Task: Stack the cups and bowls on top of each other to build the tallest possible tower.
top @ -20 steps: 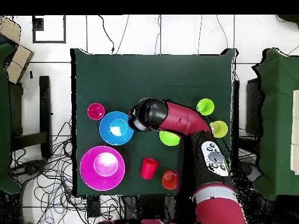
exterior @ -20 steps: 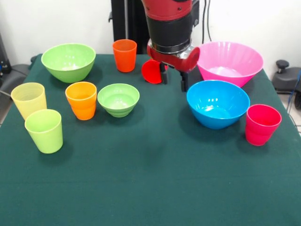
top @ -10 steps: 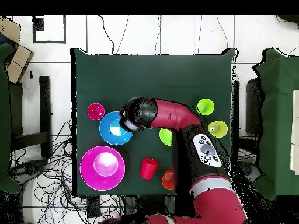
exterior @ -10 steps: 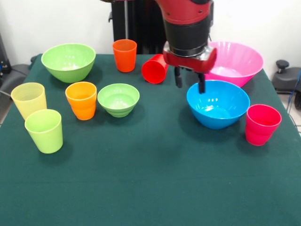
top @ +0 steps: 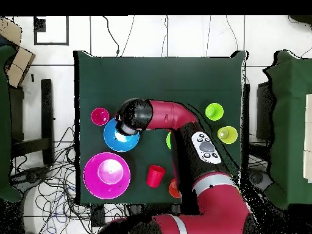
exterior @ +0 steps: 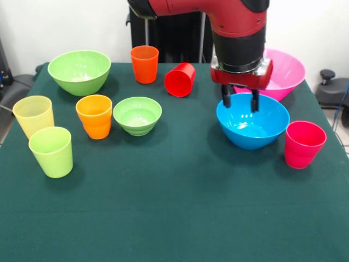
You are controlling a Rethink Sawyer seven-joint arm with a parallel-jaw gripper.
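Gripper (exterior: 240, 101) hangs right over the blue bowl (exterior: 253, 121), jaws apart and empty. Looks like it needs to drop onto the rim next.

From where I'm driving this, the red and black arm (exterior: 240, 33) comes down from the top of the front view, wrist pointing straight down. The gripper (exterior: 240, 101) hangs off it with both dark fingers (exterior: 227, 99) aimed at the table and a clear gap between them, nothing held. In the overhead view the arm (top: 177, 119) bends across the table, and its black wrist end hides the gripper.
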